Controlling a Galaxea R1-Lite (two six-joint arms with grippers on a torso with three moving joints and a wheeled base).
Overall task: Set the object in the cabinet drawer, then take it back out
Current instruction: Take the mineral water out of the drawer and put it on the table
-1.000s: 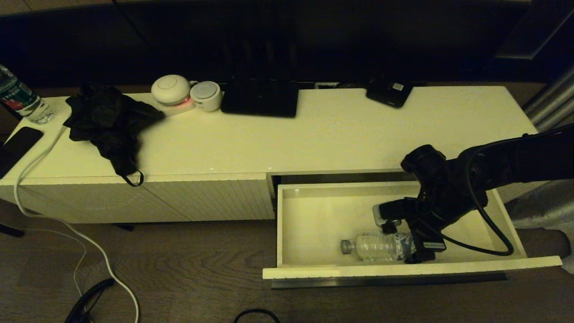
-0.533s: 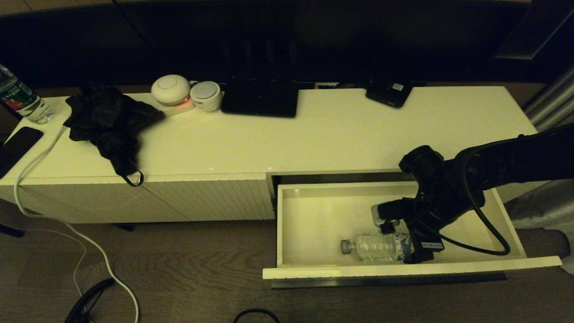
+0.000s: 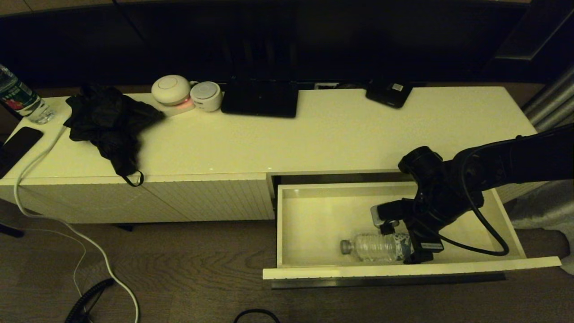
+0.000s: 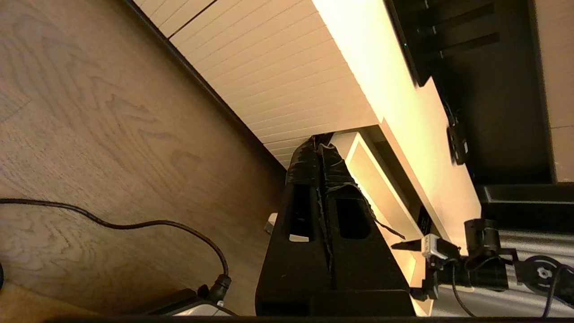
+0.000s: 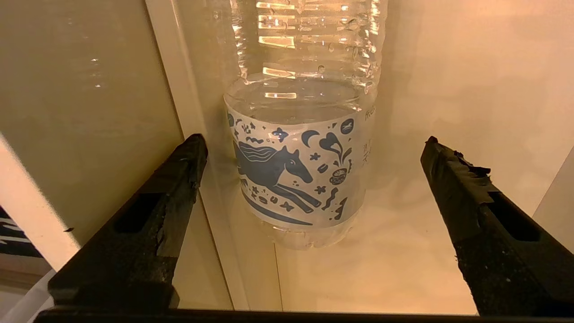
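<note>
Water bottle (image 3: 374, 247): lying on its side in the open cabinet drawer (image 3: 314, 215), against the drawer's front wall. Right gripper (image 5: 309, 179): inside the drawer at the bottle's labelled end, fingers spread wide either side, gripping nothing. Left gripper (image 4: 320, 152): outside the drawer, fingers pressed together, empty.

The room was dim and my head camera gave everything a yellow-green tint. The long cream cabinet top (image 3: 341, 134) was the brightest surface, while the wall behind it sank into near black. My dark right arm (image 3: 493, 166) showed almost as a silhouette. At my right wrist the light was warm amber, with small glints on the clear ribbed plastic bottle (image 5: 300, 134), which cast a soft shadow.
</note>
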